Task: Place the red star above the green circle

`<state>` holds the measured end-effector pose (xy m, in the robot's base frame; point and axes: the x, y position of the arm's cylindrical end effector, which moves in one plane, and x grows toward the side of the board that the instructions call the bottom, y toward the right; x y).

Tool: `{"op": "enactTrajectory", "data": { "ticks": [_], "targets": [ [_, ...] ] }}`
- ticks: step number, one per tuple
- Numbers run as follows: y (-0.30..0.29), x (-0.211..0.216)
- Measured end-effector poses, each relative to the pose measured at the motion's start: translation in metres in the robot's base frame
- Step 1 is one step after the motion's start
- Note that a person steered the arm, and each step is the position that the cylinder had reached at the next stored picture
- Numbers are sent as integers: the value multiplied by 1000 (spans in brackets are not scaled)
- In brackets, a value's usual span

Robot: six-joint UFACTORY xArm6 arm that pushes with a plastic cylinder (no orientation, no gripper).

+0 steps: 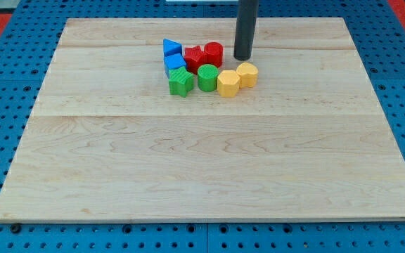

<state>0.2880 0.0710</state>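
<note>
The red star (pixel 194 57) lies near the view's top centre, in a cluster of blocks. The green circle (pixel 207 77) sits just below and to the right of it, touching or nearly touching. A red cylinder (pixel 214 53) stands right of the star, directly above the green circle. My tip (pixel 242 57) rests on the board just right of the red cylinder and above the yellow blocks, apart from the star.
A blue triangle (pixel 171 48) and a blue block (pixel 175 64) sit left of the star. A green star (pixel 181 82) lies left of the green circle. A yellow hexagon (pixel 228 83) and a yellow heart (pixel 247 74) lie to its right. The wooden board (pixel 209 161) rests on a blue pegboard.
</note>
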Motion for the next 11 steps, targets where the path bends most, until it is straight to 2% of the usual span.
{"op": "enactTrajectory", "data": {
  "ticks": [2, 3, 4, 5, 6, 7, 9, 10, 11],
  "targets": [
    [-68, -29],
    [-72, -18],
    [-44, 13],
    [-32, 23],
    [-41, -34],
    [-104, -30],
    [-117, 0],
    [-88, -4],
    [1, -8]
  ]
}}
